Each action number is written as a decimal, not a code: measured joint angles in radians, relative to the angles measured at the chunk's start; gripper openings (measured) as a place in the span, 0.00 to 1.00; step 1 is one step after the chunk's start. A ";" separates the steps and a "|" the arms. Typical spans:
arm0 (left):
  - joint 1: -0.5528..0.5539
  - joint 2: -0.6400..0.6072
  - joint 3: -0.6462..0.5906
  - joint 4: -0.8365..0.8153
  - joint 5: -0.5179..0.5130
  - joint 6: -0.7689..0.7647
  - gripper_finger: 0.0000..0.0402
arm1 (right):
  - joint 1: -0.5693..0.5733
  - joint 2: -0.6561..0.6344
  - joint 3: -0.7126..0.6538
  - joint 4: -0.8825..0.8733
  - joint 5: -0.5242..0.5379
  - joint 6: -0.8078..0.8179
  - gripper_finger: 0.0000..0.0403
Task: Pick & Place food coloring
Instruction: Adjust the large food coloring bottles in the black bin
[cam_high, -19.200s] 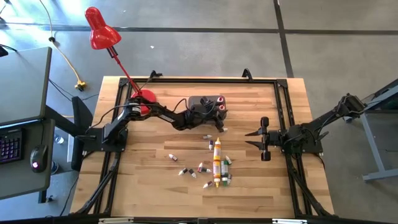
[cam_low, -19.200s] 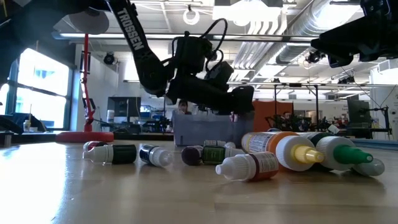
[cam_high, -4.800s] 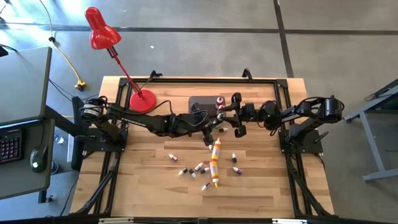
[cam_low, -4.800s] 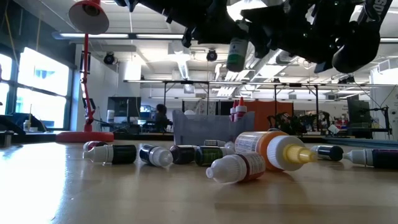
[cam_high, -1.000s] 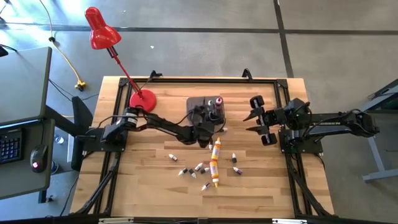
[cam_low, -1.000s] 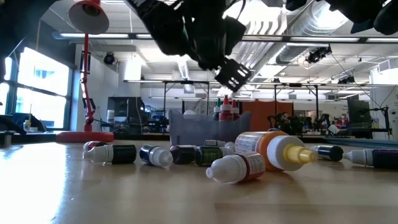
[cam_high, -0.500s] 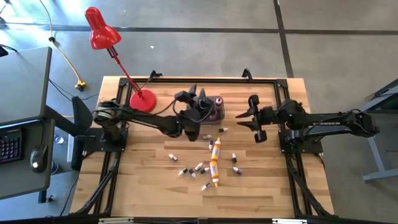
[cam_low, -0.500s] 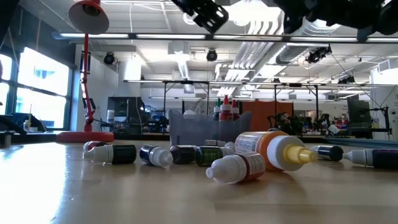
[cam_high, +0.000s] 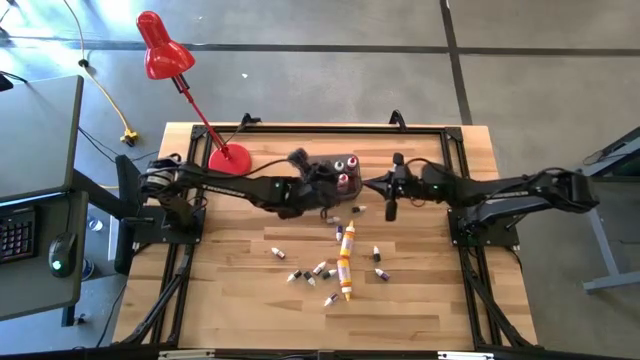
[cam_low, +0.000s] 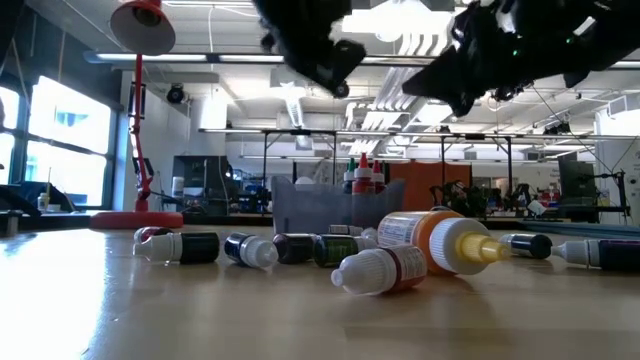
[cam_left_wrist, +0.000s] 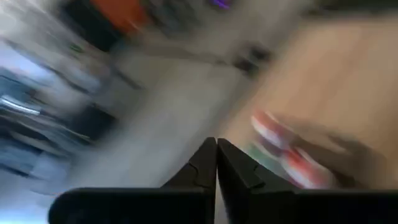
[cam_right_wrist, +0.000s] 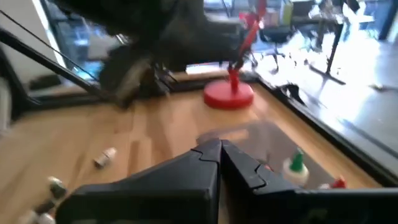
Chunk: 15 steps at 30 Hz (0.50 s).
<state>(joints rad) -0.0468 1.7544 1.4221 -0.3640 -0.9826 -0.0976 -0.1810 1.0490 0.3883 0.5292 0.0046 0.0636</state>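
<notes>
Several food coloring bottles (cam_high: 320, 268) lie on their sides near the table's middle, among them a big orange-and-yellow one (cam_high: 348, 250) (cam_low: 440, 240). A few more stand caps up (cam_low: 362, 176) in the dark grey tub (cam_high: 358, 176) at the far middle. My left gripper (cam_high: 300, 160) hangs shut and holding nothing in the air above the tub's left part, and it shows high up in the low view (cam_low: 335, 55). My right gripper (cam_high: 367, 185) (cam_low: 410, 88) is also shut on nothing, pointing at the tub from its right, above the table.
A red desk lamp's base (cam_high: 228, 158) stands at the far left of the table, with its arm slanting out over the edge. A black rail frame (cam_high: 300, 128) runs around the table. Bare wood lies along the near edge (cam_high: 300, 325).
My left gripper has risen from just above the tub's near side and swung toward the table's left. My right gripper has moved toward the table's left, toward the tub, risen a little, and shut. Some bottles have moved, and more now stand in the tub.
</notes>
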 joint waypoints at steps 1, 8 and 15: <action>0.012 0.001 -0.001 -0.089 0.036 -0.088 0.03 | -0.004 0.013 0.004 -0.006 -0.010 0.000 0.00; 0.088 0.013 -0.070 -0.191 0.142 -0.302 0.01 | -0.009 0.026 0.011 -0.009 -0.036 0.016 0.00; 0.132 0.014 -0.321 0.343 0.492 -0.173 0.00 | -0.009 0.022 0.011 -0.010 -0.040 0.041 0.00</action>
<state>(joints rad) 0.0851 1.7682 1.1015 -0.0208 -0.4906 -0.2702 -0.1896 1.0710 0.3992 0.5194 -0.0357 0.1047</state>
